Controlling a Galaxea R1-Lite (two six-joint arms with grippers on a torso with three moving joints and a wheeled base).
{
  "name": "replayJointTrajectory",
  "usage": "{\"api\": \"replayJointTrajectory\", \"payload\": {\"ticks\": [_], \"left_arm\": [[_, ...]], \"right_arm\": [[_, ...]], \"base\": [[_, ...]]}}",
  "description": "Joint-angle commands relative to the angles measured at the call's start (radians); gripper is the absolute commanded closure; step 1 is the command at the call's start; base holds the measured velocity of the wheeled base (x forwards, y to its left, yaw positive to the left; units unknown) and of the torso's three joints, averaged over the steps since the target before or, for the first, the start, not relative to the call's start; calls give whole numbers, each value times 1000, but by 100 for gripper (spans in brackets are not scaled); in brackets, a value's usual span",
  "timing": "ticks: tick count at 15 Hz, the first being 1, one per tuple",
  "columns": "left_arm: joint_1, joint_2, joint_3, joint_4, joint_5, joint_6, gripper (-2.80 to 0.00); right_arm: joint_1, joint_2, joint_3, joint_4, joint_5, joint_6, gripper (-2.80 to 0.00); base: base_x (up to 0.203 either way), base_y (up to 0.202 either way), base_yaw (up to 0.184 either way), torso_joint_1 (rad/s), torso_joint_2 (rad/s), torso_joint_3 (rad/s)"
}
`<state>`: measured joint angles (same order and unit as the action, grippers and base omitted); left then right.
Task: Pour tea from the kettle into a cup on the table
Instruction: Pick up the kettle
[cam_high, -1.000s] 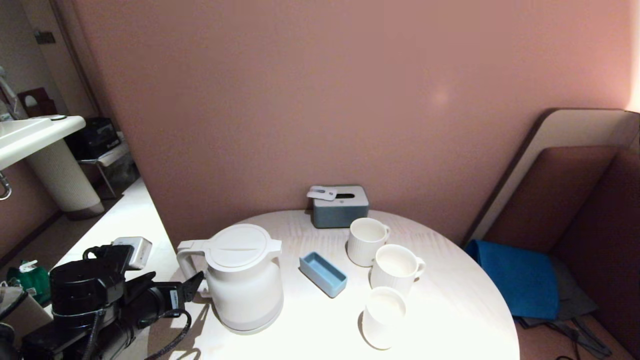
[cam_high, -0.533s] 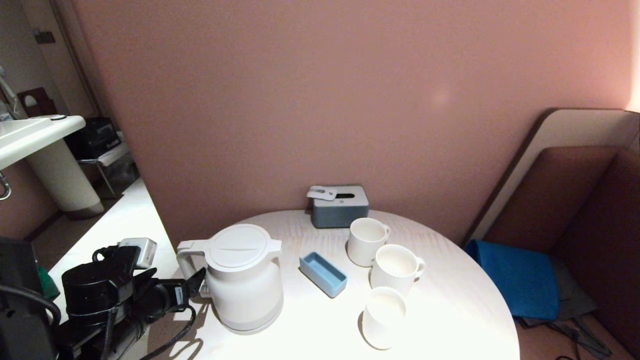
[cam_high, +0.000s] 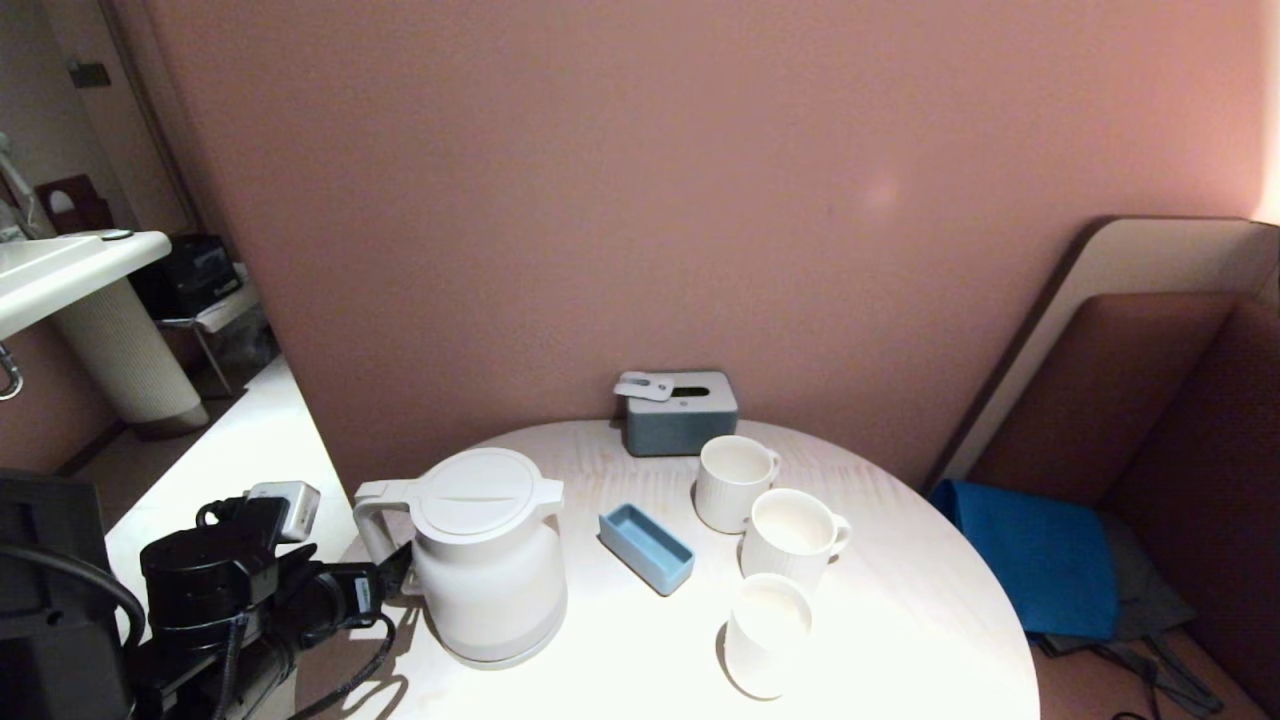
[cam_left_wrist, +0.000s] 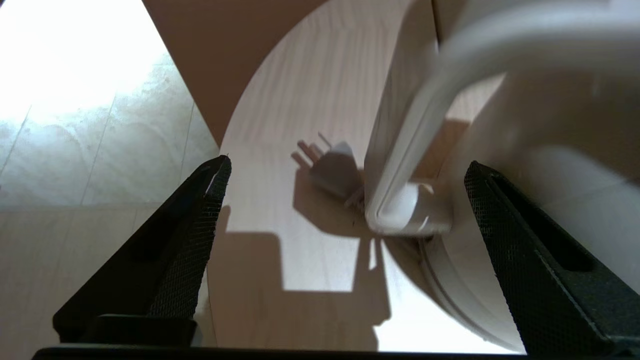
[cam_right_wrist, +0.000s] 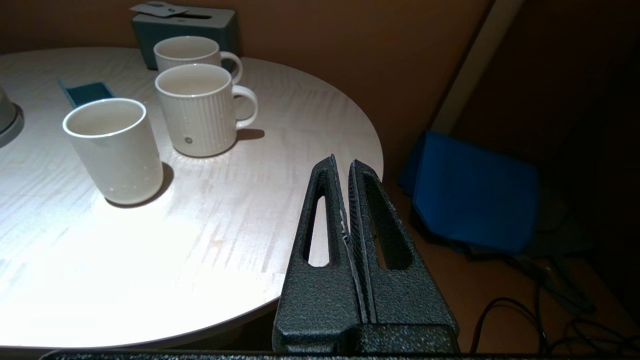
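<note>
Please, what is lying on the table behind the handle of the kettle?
Seen from the left wrist, only a shadow lies on the table behind the kettle handle. The open left gripper straddles the handle.

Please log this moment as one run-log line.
left gripper: open, at kettle handle | right gripper: shut, parked | cups: unfilled

Head cam looks down on the whole table (cam_high: 900, 640) from above; left wrist cam sits super close to the kettle (cam_left_wrist: 525, 150) handle – right wrist cam looks across the same tabletop, low.
</note>
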<state>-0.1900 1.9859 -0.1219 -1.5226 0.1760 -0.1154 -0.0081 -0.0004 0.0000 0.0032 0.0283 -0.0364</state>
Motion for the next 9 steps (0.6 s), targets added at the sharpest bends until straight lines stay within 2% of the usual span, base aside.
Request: {"api": "replayJointTrajectory", "payload": {"ticks": [1, 9], "left_arm": [[0, -15, -29, -47, 2, -12, -280], [1, 39, -103, -47, 4, -12, -280]], "right_arm": [[0, 0, 0, 0, 1, 0, 0], [-1, 0, 0, 0, 1, 0, 0]], "base": [[0, 0, 0, 0, 0, 0], [0, 0, 0, 0, 0, 0]]}}
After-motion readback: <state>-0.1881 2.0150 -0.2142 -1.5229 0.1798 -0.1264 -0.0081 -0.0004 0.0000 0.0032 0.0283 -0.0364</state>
